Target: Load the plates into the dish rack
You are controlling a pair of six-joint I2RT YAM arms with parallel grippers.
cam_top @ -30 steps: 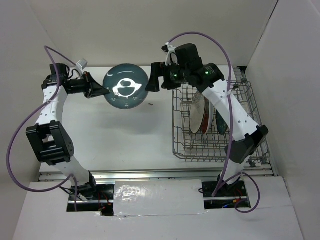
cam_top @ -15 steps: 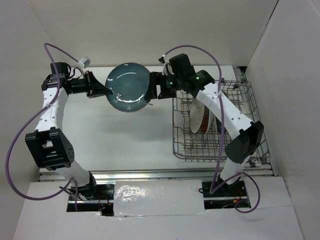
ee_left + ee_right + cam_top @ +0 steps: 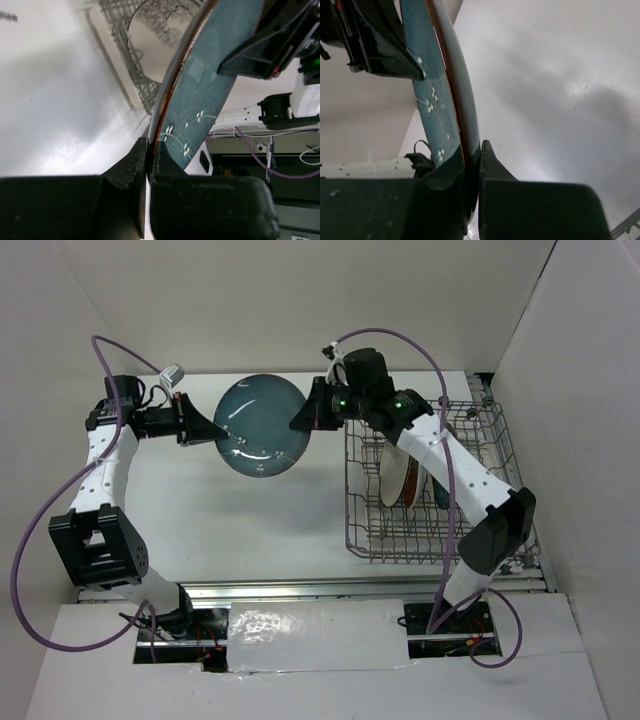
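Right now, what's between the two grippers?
The teal plate, its opposite rims pinched by the left gripper and right gripper; top external view shows it.

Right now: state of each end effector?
Left end effector: closed on the teal plate, at its rim.
Right end effector: closed on the same plate, at the opposite rim.

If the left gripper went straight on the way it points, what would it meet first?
The teal plate, clamped in its jaws; beyond it, probably the right gripper at the opposite rim.
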